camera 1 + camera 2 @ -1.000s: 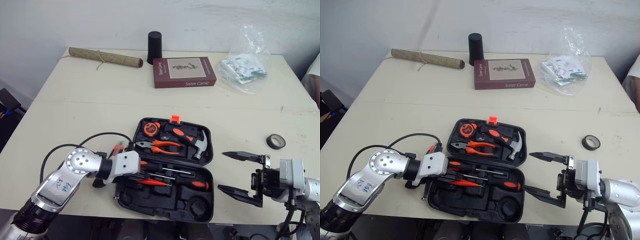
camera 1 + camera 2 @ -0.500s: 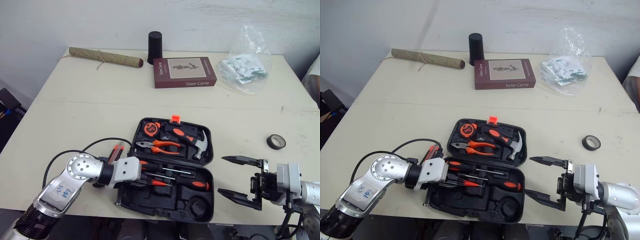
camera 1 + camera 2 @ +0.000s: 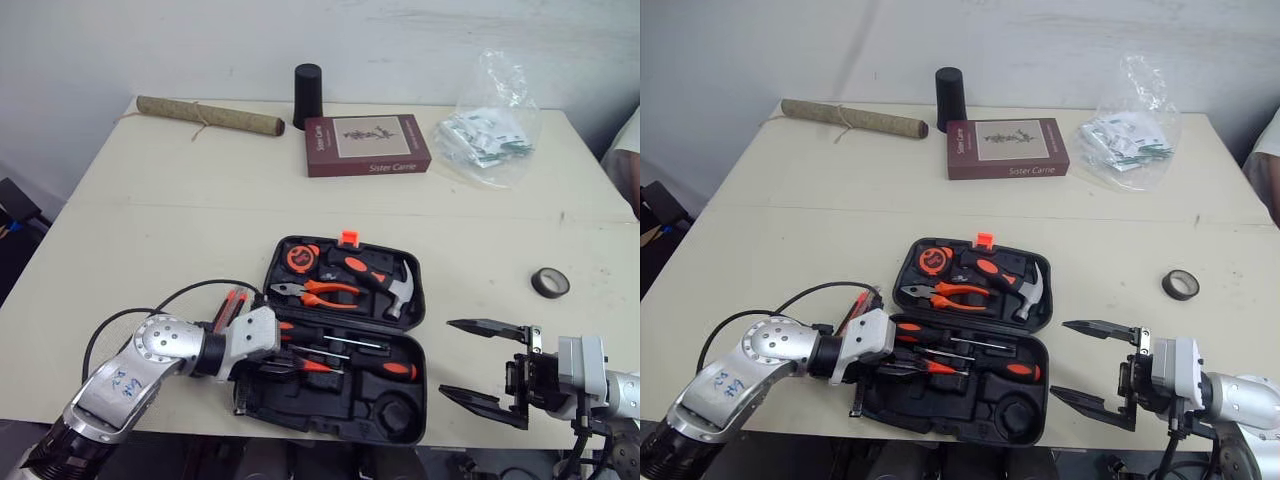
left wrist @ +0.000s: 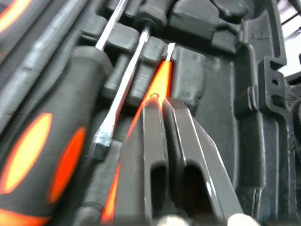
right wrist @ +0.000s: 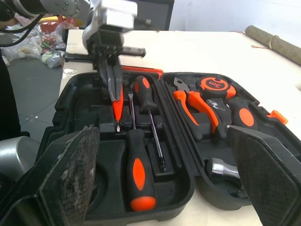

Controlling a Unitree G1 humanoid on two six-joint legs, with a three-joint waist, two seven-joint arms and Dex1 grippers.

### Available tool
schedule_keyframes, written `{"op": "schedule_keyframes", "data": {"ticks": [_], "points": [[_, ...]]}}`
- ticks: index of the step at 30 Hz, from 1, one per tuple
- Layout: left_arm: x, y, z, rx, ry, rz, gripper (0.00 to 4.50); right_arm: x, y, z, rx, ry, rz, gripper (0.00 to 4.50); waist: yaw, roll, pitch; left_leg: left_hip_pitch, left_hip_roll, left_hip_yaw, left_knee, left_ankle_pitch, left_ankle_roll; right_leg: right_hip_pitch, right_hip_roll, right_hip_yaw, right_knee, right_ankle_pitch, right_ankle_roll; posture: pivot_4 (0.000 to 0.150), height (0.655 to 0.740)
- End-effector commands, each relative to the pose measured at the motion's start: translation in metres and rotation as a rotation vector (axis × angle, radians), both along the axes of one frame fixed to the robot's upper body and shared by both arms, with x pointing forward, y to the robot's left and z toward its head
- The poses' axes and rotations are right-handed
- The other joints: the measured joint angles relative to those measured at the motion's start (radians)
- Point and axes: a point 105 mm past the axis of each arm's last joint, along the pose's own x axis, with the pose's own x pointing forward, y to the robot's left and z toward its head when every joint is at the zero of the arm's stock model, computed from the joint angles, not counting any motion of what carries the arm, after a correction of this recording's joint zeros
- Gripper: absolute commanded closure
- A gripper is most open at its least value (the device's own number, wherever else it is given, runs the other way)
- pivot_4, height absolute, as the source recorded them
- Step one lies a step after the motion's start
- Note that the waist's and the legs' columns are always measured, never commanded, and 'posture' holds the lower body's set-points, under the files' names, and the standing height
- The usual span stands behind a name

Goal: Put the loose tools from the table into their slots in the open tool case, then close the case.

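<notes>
The black tool case (image 3: 300,412) lies open near the table's front edge. Its far half holds a tape measure (image 3: 303,258), pliers (image 3: 318,291) and a hammer (image 3: 385,282). The near half holds screwdrivers (image 3: 385,368). My left gripper (image 3: 288,362) reaches into the near half from the left, shut and empty against a small orange screwdriver (image 4: 161,79) whose tip rests in the moulded slots. My right gripper (image 3: 470,362) hangs open to the right of the case, holding nothing. A loose orange-and-black tool (image 3: 232,303) lies at the case's left edge, partly hidden by my left arm.
A black tape roll (image 3: 551,282) sits on the right of the table. At the back stand a dark red book (image 3: 368,144), a black cup (image 3: 308,82), a rolled mat (image 3: 210,116) and a plastic bag (image 3: 490,135).
My left arm has sunk slightly toward the front edge, still shut and empty against the orange screwdriver in the case. The right gripper has drifted a little toward the front right, still open.
</notes>
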Motion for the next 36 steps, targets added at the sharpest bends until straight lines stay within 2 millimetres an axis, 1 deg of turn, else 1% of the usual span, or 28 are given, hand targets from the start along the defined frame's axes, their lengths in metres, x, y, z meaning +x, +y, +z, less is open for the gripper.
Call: {"op": "schedule_keyframes", "data": {"ticks": [1, 4, 6, 9, 10, 13, 15, 17, 18, 19, 21, 22, 23, 25, 27, 28, 29, 30, 33, 34, 36], "points": [[-0.009, 0.008, -0.020, 0.057, 0.120, 0.048, 4.43, -0.002, -0.001, 0.007, 0.014, -0.047, 0.007, 0.00, 0.000, 0.000, 0.000, 0.000, 0.000, 0.000, 0.000, 0.000, 0.000, 0.000, 0.000, 0.000, 0.000, 0.000, 0.000, 0.150, 0.7400], [-0.007, 0.005, -0.019, 0.038, 0.090, 0.058, 4.43, -0.002, -0.001, 0.007, 0.015, -0.048, 0.007, 0.00, 0.000, 0.001, -0.001, 0.000, 0.000, 0.000, 0.000, -0.001, -0.001, 0.000, 0.000, 0.000, 0.000, 0.000, 0.000, 0.150, 0.7400], [0.000, 0.000, -0.011, -0.016, 0.020, 0.060, 4.43, -0.002, -0.002, 0.006, 0.015, -0.049, 0.007, 0.00, 0.000, 0.002, -0.001, 0.000, 0.000, 0.000, -0.001, -0.001, -0.001, 0.000, 0.000, 0.000, -0.001, 0.000, 0.000, 0.150, 0.7400], [0.003, -0.007, 0.009, -0.130, -0.078, 0.026, 4.43, -0.002, -0.002, 0.006, 0.015, -0.050, 0.006, 0.00, 0.005, 0.001, -0.001, 0.000, 0.000, 0.000, -0.001, -0.001, 0.000, 0.000, 0.000, 0.000, -0.001, 0.000, 0.000, 0.150, 0.7400], [0.000, -0.008, 0.018, -0.179, -0.102, -0.003, 4.43, -0.002, -0.002, 0.005, 0.014, -0.050, 0.005, 0.00, 0.007, 0.001, 0.000, -0.001, 0.000, -0.001, 0.000, -0.001, 0.000, 0.000, -0.001, 0.000, -0.001, 0.000, 0.000, 0.150, 0.7400], [-0.009, 0.002, 0.034, -0.248, -0.141, -0.046, 4.43, -0.002, -0.005, 0.006, 0.008, -0.051, -0.001, 0.00, 0.003, 0.000, 0.000, -0.001, 0.000, -0.001, 0.000, -0.002, 0.000, 0.000, -0.001, 0.000, -0.002, 0.000, 0.000, 0.150, 0.7400], [-0.013, 0.015, 0.044, -0.279, -0.172, -0.030, 4.43, -0.002, -0.012, 0.007, -0.005, -0.054, -0.014, 0.00, -0.001, 0.001, 0.000, -0.002, 0.000, -0.001, 0.000, -0.002, 0.000, 0.000, -0.001, -0.001, -0.002, 0.000, 0.000, 0.150, 0.7400], [-0.012, 0.033, 0.052, -0.303, -0.186, 0.037, 4.43, -0.002, -0.020, 0.009, -0.023, -0.060, -0.036, 0.00, -0.006, 0.001, 0.001, -0.001, 0.001, -0.001, 0.000, -0.002, -0.001, 0.000, -0.001, -0.001, -0.002, 0.000, -0.001, 0.150, 0.7400], [-0.008, 0.043, 0.056, -0.303, -0.230, 0.097, 4.43, -0.001, -0.026, 0.010, -0.036, -0.064, -0.053, 0.00, -0.006, 0.001, 0.001, -0.001, 0.001, -0.001, 0.000, -0.002, 0.000, 0.000, -0.001, -0.001, -0.002, 0.000, -0.001, 0.150, 0.7400], [-0.005, 0.054, 0.058, -0.302, -0.258, 0.165, 4.20, -0.001, -0.032, 0.011, -0.048, -0.066, -0.073, 0.00, -0.005, 0.001, 0.001, -0.001, 0.000, -0.001, 0.000, -0.002, 0.000, 0.000, -0.001, -0.001, -0.002, 0.000, -0.001, 0.150, 0.7400], [-0.005, 0.083, 0.057, -0.266, -0.310, 0.283, 3.66, 0.001, -0.050, 0.013, -0.078, -0.081, -0.139, 0.00, -0.003, 0.001, 0.001, -0.001, 0.000, -0.001, 0.000, -0.002, 0.000, 0.000, -0.001, -0.001, -0.002, 0.000, -0.001, 0.150, 0.7400], [-0.007, 0.095, 0.056, -0.250, -0.318, 0.329, 3.21, 0.001, -0.058, 0.013, -0.094, -0.087, -0.168, 0.00, -0.002, 0.001, 0.001, -0.001, 0.000, -0.001, 0.000, -0.002, 0.001, 0.000, -0.001, -0.001, -0.002, 0.000, -0.001, 0.150, 0.7400], [-0.008, 0.113, 0.056, -0.226, -0.351, 0.404, 2.74, 0.001, -0.070, 0.013, -0.119, -0.101, -0.214, 0.00, -0.002, 0.001, 0.001, -0.001, 0.000, -0.001, 0.000, -0.002, 0.001, 0.000, -0.001, -0.001, -0.003, 0.000, -0.001, 0.150, 0.7400], [-0.019, 0.161, 0.053, -0.172, -0.384, 0.597, 1.88, -0.002, -0.100, 0.008, -0.176, -0.097, -0.319, 0.00, -0.002, 0.001, 0.001, -0.001, 0.001, 0.000, -0.001, -0.004, 0.002, 0.000, 0.000, -0.001, -0.003, 0.000, -0.001, 0.150, 0.7400], [-0.029, 0.196, 0.052, -0.138, -0.403, 0.735, 0.90, -0.006, -0.117, 0.005, -0.203, -0.091, -0.376, 0.00, -0.002, 0.000, 0.002, -0.002, 0.001, 0.000, -0.001, -0.006, 0.005, 0.000, 0.000, -0.002, -0.004, 0.000, -0.001, 0.150, 0.7400], [-0.037, 0.224, 0.052, -0.097, -0.419, 0.837, 0.41, -0.010, -0.126, 0.002, -0.221, -0.081, -0.403, 0.00, -0.002, 0.000, 0.002, -0.002, 0.001, 0.000, -0.001, -0.007, 0.006, -0.001, 0.000, -0.002, -0.005, -0.001, -0.001, 0.150, 0.7400], [-0.044, 0.242, 0.053, -0.070, -0.430, 0.903, 0.16, -0.012, -0.132, 0.000, -0.232, -0.073, -0.420, 0.00, -0.001, 0.000, 0.002, -0.002, 0.001, 0.000, -0.001, -0.008, 0.006, -0.001, 0.000, -0.002, -0.005, -0.001, -0.001, 0.150, 0.7400], [-0.054, 0.266, 0.053, -0.038, -0.441, 0.994, 0.03, -0.015, -0.140, -0.002, -0.250, -0.061, -0.444, 0.00, -0.001, 0.000, 0.002, -0.001, 0.001, 0.000, -0.001, -0.008, 0.007, -0.001, 0.000, -0.002, -0.005, -0.001, -0.001, 0.150, 0.7400], [-0.075, 0.301, 0.053, 0.012, -0.451, 1.134, 0.03, -0.019, -0.157, -0.007, -0.277, -0.045, -0.499, 0.00, -0.001, 0.000, 0.002, -0.001, 0.001, 0.000, -0.001, -0.011, 0.007, -0.001, -0.001, -0.001, -0.005, -0.001, -0.002, 0.150, 0.7400], [-0.076, 0.306, 0.055, 0.013, -0.461, 1.154, 0.03, -0.018, -0.160, -0.007, -0.280, -0.046, -0.515, 0.00, -0.001, 0.000, 0.002, -0.001, 0.001, 0.000, -0.001, -0.013, 0.004, -0.002, -0.002, -0.001, -0.005, -0.001, -0.002, 0.150, 0.7400], [-0.077, 0.309, 0.057, 0.006, -0.480, 1.169, 0.03, -0.018, -0.164, -0.008, -0.283, -0.048, -0.526, 0.00, -0.001, 0.000, 0.002, -0.002, 0.001, 0.000, -0.001, -0.014, 0.003, -0.002, -0.003, -0.001, -0.006, -0.001, -0.002, 0.150, 0.7400]]}}
